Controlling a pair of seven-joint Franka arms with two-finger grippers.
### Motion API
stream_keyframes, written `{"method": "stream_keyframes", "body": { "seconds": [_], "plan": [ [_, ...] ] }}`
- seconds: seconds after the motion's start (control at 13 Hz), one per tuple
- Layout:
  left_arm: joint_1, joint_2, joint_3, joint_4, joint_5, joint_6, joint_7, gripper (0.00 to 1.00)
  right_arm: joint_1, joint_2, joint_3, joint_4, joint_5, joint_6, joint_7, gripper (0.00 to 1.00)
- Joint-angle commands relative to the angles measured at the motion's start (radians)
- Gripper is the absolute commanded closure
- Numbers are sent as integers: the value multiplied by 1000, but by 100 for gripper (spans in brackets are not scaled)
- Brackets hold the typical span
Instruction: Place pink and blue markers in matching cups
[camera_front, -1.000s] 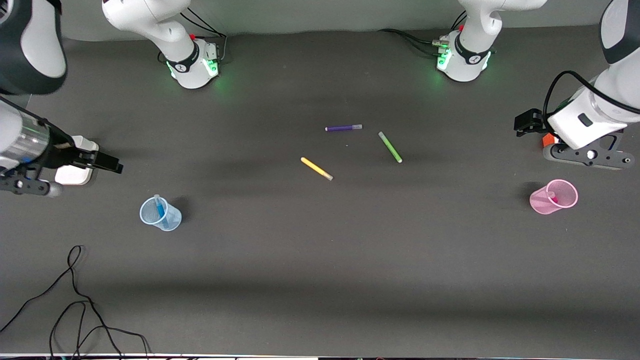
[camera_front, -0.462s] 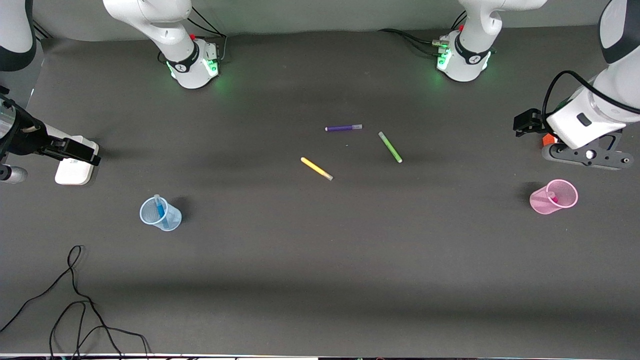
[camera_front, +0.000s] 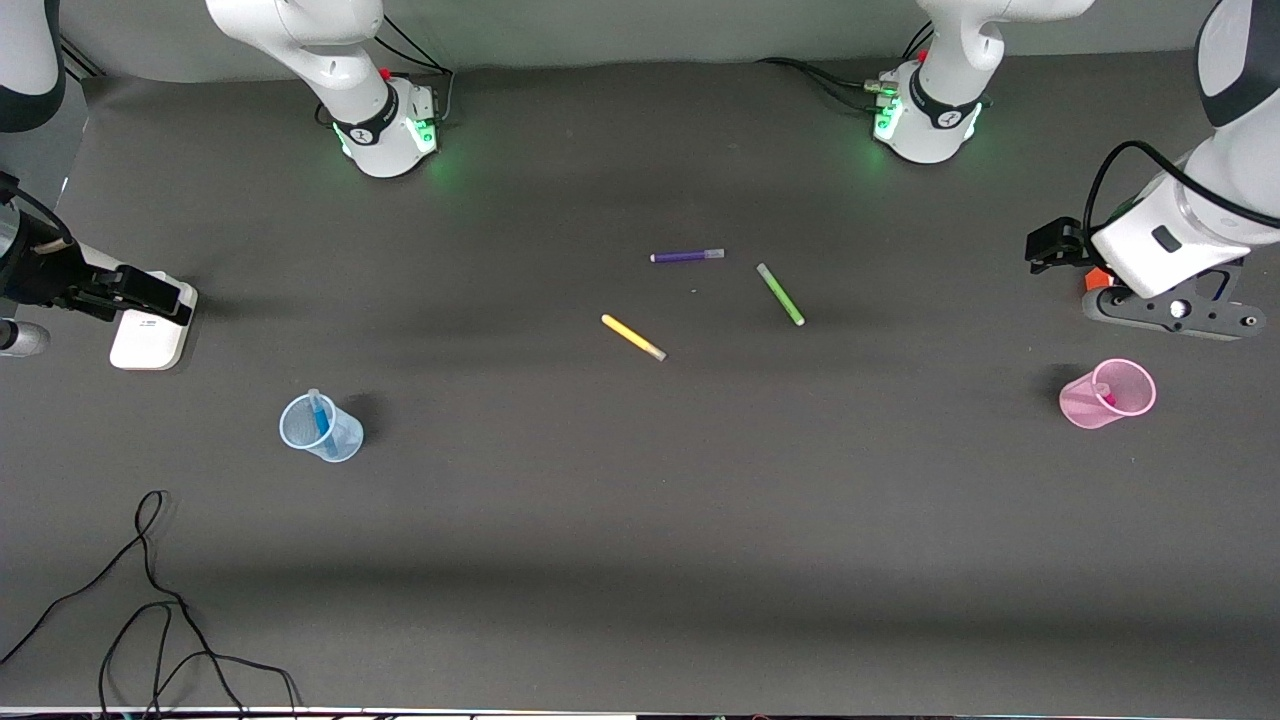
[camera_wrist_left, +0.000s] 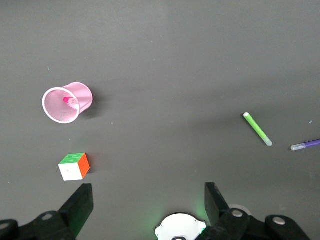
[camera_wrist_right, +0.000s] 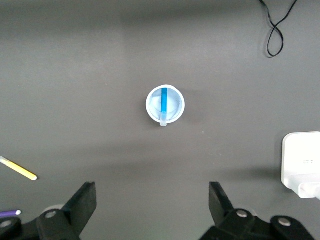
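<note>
Left gripper and right gripper hang empty, jaws wide, at opposite table ends; blue marker stands in blue cup; pink marker in pink cup; task appears complete; only retreat remains.

The blue marker stands in the pale blue cup (cap poking over the rim).

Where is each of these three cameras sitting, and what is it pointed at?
Front view: high across the table, facing both arm bases.
Left wrist view: looks down past the open left gripper at the pink cup.
Right wrist view: looks down past the open right gripper at the blue cup.
Shared: both cups also show in front.
</note>
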Motion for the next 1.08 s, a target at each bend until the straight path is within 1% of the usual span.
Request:
{"method": "stream_keyframes", "body": {
  "seconds": [0.0, 0.08, 1.0],
  "plan": [
    [-7, -6, 4, 2, -5, 7, 11, 1, 31, -15, -34, -3, -30, -9, -46, 0],
    [-10, -6, 4, 2, -5, 5, 10, 1, 39, -17, -44, -1, -31, -15, -61, 0],
    [-3, -6, 1, 2, -5, 22, 13, 1, 39, -17, -45, 2, -47, -39, -61, 0]
  ]
}}
